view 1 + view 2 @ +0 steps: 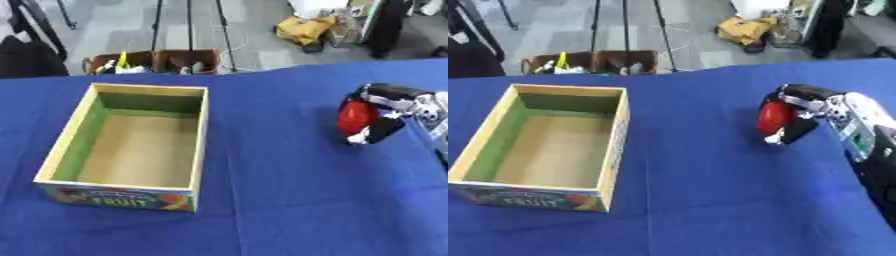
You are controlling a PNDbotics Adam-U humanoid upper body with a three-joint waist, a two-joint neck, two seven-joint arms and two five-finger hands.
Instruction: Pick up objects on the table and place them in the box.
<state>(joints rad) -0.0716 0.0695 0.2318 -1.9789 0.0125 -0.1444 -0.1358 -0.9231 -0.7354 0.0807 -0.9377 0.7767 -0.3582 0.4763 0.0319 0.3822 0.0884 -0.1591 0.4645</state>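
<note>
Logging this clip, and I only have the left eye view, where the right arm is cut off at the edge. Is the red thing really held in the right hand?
Observer: Yes. The right eye view shows the right hand whole, with its fingers curled round the red object.
Operator: What is behind the hand?
Observer: The forearm shows there. It is silver with a green patch and runs down toward the picture's right edge.
</note>
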